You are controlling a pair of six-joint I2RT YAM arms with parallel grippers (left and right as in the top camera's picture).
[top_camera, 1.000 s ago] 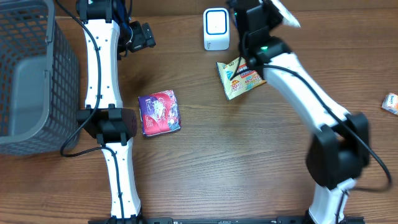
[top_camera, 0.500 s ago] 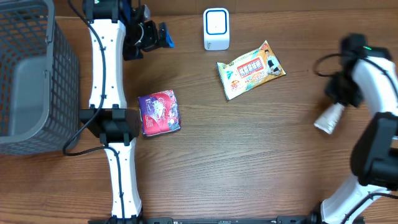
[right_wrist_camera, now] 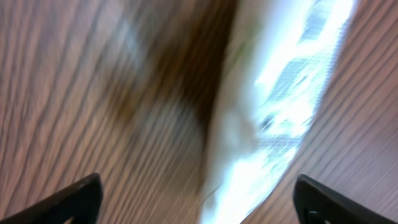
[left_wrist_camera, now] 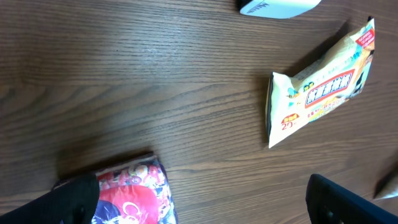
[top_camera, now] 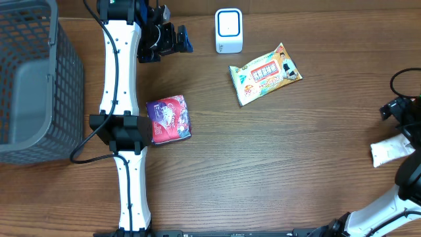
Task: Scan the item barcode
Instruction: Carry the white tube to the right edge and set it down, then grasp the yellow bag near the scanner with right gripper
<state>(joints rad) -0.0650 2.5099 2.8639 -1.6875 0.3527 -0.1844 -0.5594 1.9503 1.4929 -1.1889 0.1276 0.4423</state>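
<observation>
Left jaws and right jaws stand spread, the right over a white packet (top_camera: 391, 151) on the desk's (top_camera: 263, 171) right edge, well apart from the scanner (top_camera: 228, 31) and the grey mesh basket (top_camera: 67, 85).

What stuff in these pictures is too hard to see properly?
- Right wrist view: the white packet is smeared by motion blur; its print is unreadable.
- Left wrist view: the red packet is cut off by the bottom edge, the scanner by the top edge.
- Overhead: the basket runs off the left edge.
- Overhead: any barcode on the yellow packet is too small to find.
</observation>
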